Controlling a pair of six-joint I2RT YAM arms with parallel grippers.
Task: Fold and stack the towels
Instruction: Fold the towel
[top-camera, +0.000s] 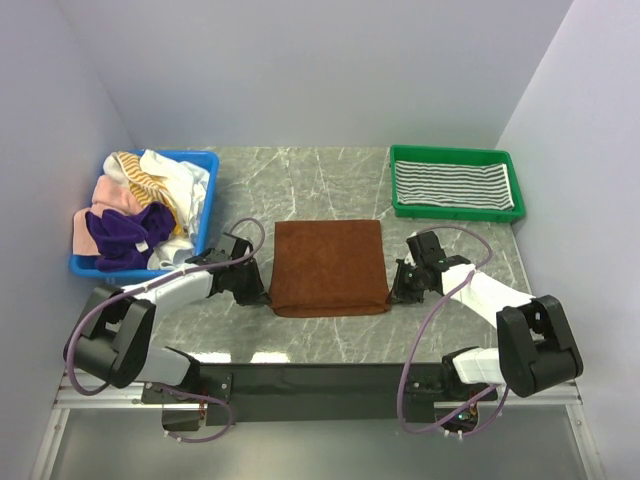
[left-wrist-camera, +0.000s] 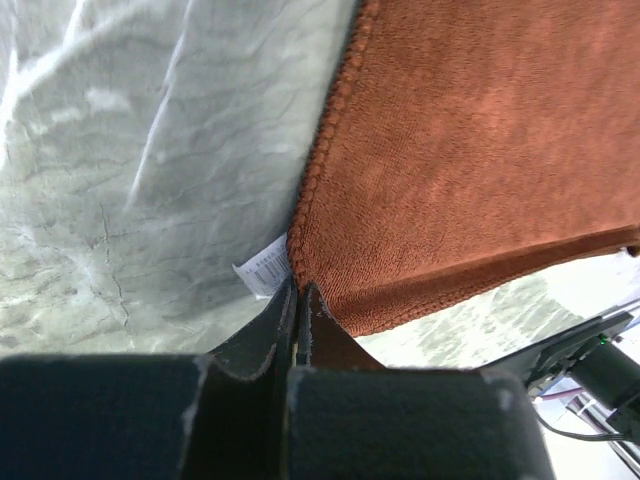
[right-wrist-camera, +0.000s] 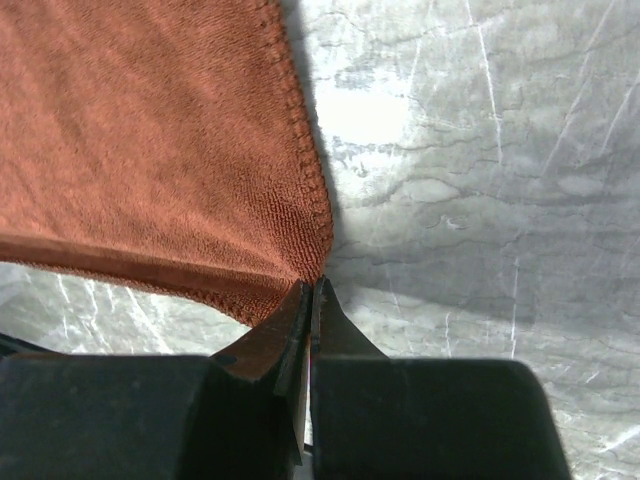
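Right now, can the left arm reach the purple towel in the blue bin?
Probably not yet: the left arm has its jaws shut on a corner of the brown towel. The purple towel lies close by in the blue bin, with nothing between.

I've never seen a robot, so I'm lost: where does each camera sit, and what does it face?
Top external: above and behind the robot, looking down at table, brown towel, left gripper, right gripper.
Left wrist: on the left arm, facing along its shut fingers pinching a towel corner.
Right wrist: on the right arm, likewise, another corner.
Shared: the towel.
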